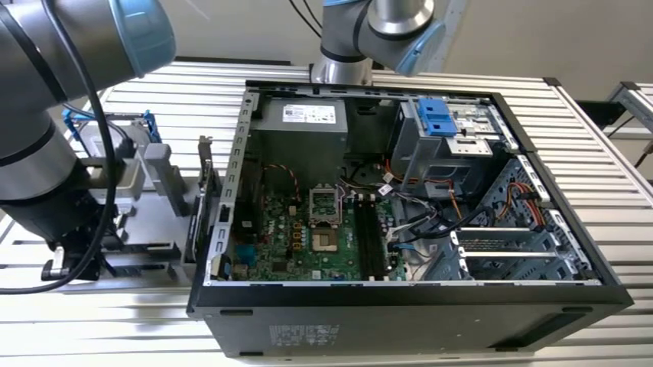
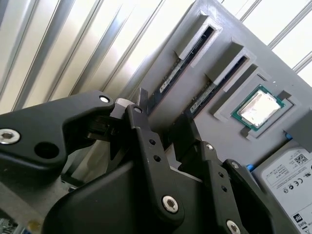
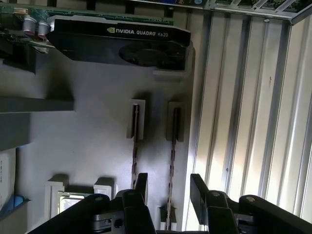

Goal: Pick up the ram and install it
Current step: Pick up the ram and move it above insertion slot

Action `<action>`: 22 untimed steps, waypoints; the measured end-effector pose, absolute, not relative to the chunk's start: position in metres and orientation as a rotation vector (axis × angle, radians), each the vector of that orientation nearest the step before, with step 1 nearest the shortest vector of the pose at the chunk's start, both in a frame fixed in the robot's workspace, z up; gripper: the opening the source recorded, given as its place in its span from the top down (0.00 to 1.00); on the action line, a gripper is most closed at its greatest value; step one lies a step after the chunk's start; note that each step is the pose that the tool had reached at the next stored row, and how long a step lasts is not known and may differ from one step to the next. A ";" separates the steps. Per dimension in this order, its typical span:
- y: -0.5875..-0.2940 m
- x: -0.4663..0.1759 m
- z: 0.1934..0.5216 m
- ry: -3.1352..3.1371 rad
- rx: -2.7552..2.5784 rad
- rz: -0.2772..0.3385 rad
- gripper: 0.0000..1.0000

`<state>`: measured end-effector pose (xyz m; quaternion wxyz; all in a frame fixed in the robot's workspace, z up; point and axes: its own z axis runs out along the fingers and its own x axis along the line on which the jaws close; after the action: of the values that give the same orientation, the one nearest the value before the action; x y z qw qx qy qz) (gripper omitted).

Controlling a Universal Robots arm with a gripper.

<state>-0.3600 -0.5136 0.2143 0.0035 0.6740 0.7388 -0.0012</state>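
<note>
While the gripper [image 3: 169,187] hangs open and grips nothing, the ram [image 3: 173,146] stands on edge in a slot of the gray holder [image 3: 97,146], in line with the gap between the fingers [image 3: 142,184]. A second stick [image 3: 135,141] sits in the neighbouring slot, and a graphics card [image 3: 122,41] lies farther along the holder. An open computer case [image 1: 408,310] stands alongside.
</note>
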 end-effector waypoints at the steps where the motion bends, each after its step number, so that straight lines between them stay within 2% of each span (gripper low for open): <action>1: -0.514 -0.360 0.213 2.316 2.113 -0.004 0.00; 22: -0.514 -0.361 0.195 2.318 2.115 -0.009 0.00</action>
<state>-0.3606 -0.5138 0.1950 0.0017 0.6740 0.7387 -0.0029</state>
